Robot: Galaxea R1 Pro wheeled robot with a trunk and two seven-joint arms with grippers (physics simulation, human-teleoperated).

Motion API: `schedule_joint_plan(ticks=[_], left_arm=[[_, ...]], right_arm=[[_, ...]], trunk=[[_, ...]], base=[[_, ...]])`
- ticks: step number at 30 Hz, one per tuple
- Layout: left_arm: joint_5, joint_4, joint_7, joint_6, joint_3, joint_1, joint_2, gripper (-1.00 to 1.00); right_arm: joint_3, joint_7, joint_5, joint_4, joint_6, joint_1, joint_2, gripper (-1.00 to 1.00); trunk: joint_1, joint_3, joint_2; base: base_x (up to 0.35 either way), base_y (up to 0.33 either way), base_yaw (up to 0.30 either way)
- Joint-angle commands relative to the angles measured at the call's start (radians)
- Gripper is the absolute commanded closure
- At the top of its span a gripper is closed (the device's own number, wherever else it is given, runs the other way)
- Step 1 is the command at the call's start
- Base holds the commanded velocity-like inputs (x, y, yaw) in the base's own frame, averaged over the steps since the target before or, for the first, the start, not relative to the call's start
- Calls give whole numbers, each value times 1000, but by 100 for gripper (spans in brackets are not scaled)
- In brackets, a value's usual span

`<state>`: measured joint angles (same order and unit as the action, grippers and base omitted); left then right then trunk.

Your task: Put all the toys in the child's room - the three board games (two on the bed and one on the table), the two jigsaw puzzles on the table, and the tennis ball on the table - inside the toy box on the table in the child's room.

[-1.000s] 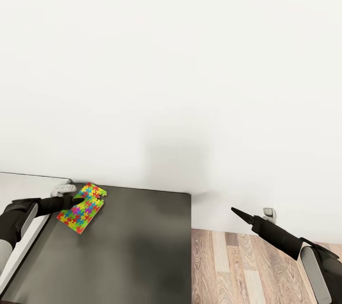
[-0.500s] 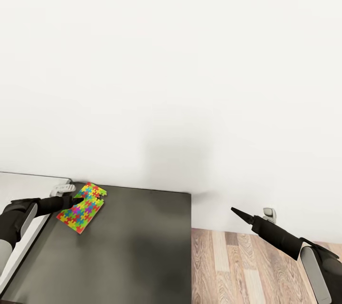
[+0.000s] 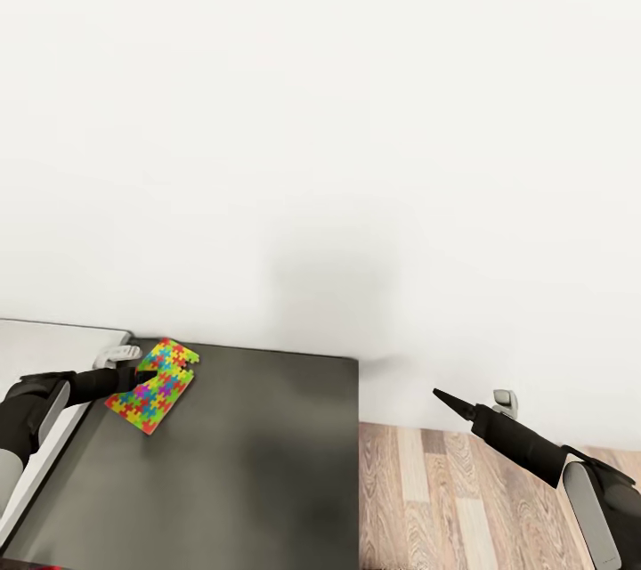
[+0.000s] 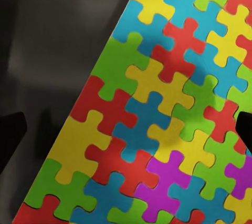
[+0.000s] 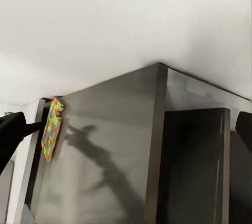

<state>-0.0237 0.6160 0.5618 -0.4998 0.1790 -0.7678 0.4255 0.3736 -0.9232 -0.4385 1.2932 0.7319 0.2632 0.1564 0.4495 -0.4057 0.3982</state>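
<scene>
A multicoloured jigsaw puzzle [image 3: 158, 392] lies flat at the back left of the table's dark grey section [image 3: 258, 454]. My left gripper [image 3: 145, 378] hovers right over it, open. In the left wrist view the puzzle [image 4: 157, 113] spreads between the two dark fingertips [image 4: 10, 140], which stand far apart with nothing pinched. My right gripper [image 3: 439, 394] hangs in the air over the wood floor to the right of the table, open and empty. From the right wrist view the puzzle [image 5: 50, 128] shows far off on the dark top [image 5: 115, 150].
A white wall rises straight behind the table. The light grey table top [image 3: 44, 347] adjoins at the left. Wood-plank floor [image 3: 445, 499] lies to the right.
In the picture the table, puzzle and floor have crept slightly upward. Both grippers keep their places in the picture, and the puzzle keeps its place on the table.
</scene>
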Motion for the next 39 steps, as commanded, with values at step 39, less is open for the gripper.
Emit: schedule_joint_plan(ticks=[39], left_arm=[[0,2,6,48,2,-1,-3,-100]], right_arm=[[1,-1,-2,0,5,1,0,-100]], trunk=[[0,-25,2]], base=[[0,0,0]])
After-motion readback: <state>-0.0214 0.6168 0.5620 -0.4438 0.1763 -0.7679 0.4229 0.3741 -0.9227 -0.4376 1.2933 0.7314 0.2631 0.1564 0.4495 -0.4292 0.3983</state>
